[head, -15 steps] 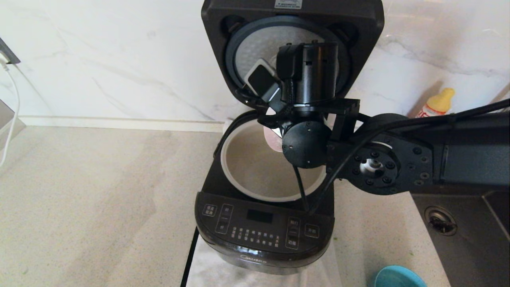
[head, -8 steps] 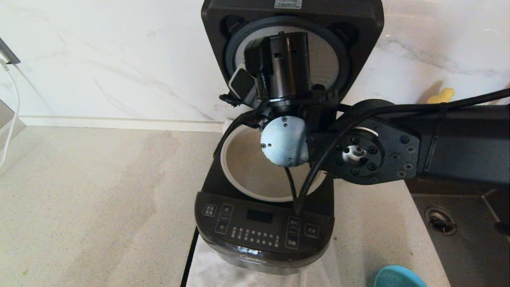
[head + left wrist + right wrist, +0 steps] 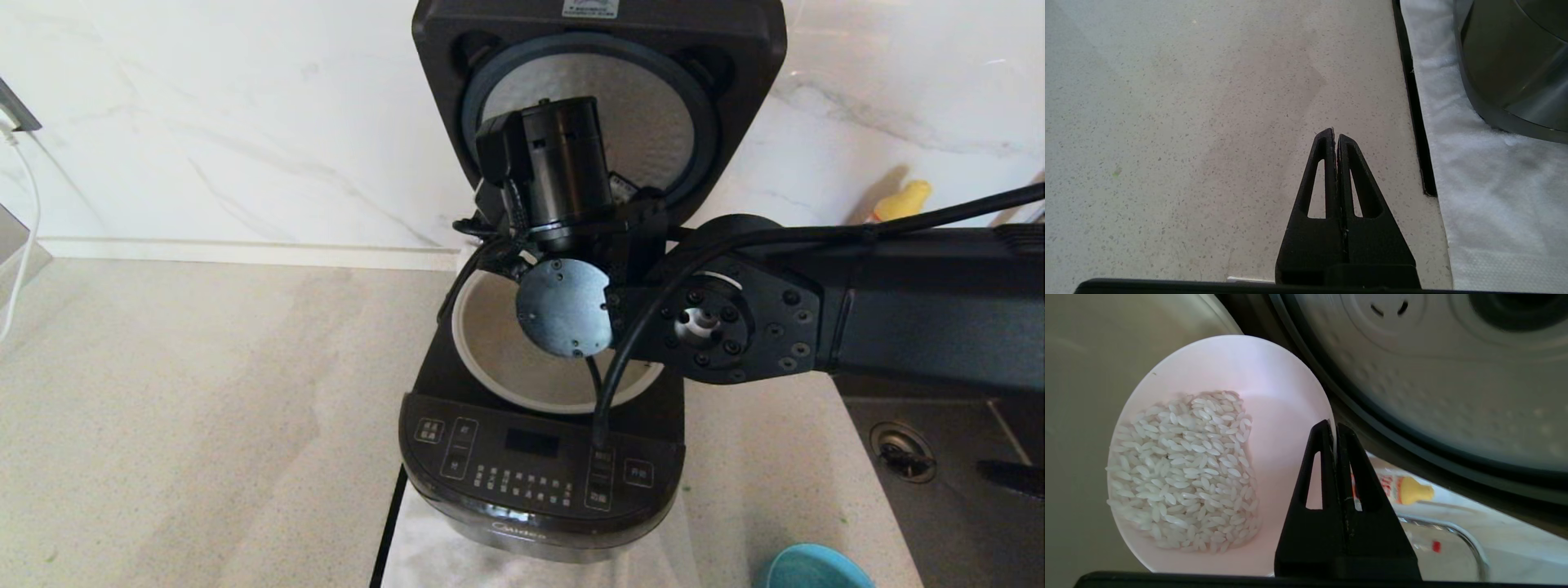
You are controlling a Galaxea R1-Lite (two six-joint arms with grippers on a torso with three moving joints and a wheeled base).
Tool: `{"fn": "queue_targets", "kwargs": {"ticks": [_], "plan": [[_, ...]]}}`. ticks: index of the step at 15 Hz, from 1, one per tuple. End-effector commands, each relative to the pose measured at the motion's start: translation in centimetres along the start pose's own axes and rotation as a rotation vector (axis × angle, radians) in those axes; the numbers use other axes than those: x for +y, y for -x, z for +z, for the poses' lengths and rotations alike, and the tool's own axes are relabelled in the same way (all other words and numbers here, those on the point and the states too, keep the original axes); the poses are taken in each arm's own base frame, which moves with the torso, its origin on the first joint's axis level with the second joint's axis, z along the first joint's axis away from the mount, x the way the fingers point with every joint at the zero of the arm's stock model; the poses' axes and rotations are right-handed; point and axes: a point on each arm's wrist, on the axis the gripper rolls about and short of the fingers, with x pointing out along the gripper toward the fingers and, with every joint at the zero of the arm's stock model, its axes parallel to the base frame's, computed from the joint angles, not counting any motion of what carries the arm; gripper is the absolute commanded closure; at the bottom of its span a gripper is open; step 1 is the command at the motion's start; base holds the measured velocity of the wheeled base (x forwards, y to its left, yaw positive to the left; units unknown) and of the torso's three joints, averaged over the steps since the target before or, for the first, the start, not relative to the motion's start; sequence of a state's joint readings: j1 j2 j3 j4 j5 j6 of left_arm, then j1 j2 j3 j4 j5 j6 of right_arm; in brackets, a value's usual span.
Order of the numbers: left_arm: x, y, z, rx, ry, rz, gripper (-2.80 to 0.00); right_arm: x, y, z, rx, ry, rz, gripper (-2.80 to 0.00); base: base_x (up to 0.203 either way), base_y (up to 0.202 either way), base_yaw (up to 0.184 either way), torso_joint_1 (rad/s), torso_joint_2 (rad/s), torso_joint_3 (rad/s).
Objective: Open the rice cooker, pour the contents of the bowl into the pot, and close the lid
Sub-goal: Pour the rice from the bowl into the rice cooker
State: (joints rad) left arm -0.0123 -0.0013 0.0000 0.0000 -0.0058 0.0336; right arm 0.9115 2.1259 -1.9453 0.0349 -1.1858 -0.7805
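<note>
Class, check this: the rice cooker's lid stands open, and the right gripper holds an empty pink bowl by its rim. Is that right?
Not quite. The pink bowl is not empty: the right wrist view shows white rice in it. The lid is open, and the right gripper pinches the rim.

Right arm (image 3: 898, 302): matte black, boxy forearm, round joint housings w/ rings of small screws, one silver-grey disc cap (image 3: 563, 308). Thick black cables loop along it. Black cylindrical wrist section. Both pincers (image 3: 1335, 141) (image 3: 1334, 430): black, tapered fingers w/ triangular cut-outs.
</note>
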Motion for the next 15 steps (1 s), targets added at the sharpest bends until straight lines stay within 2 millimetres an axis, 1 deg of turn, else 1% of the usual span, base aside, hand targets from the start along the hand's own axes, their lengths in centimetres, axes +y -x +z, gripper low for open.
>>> {"fn": "queue_targets", "kwargs": {"ticks": [1, 5, 12, 15], "plan": [[0.0, 0.0, 0.0, 0.003, 0.0, 0.0, 0.0, 0.4, 0.4, 0.1, 0.005, 0.019, -0.004, 0.0, 0.0, 0.0, 0.0, 0.0, 0.0, 0.0], [0.0, 0.0, 0.0, 0.003, 0.0, 0.0, 0.0, 0.2, 1.0, -0.2, 0.014, 0.092, 0.015, 0.0, 0.0, 0.0, 0.0, 0.0, 0.0, 0.0], [0.0, 0.0, 0.0, 0.003, 0.0, 0.0, 0.0, 0.1, 1.5, -0.5, 0.064, 0.144, -0.026, 0.0, 0.0, 0.0, 0.0, 0.0, 0.0, 0.0], [0.0, 0.0, 0.0, 0.001, 0.0, 0.0, 0.0, 0.9, 2.5, -0.1, 0.041, 0.154, -0.014, 0.0, 0.0, 0.0, 0.0, 0.0, 0.0, 0.0]]}}
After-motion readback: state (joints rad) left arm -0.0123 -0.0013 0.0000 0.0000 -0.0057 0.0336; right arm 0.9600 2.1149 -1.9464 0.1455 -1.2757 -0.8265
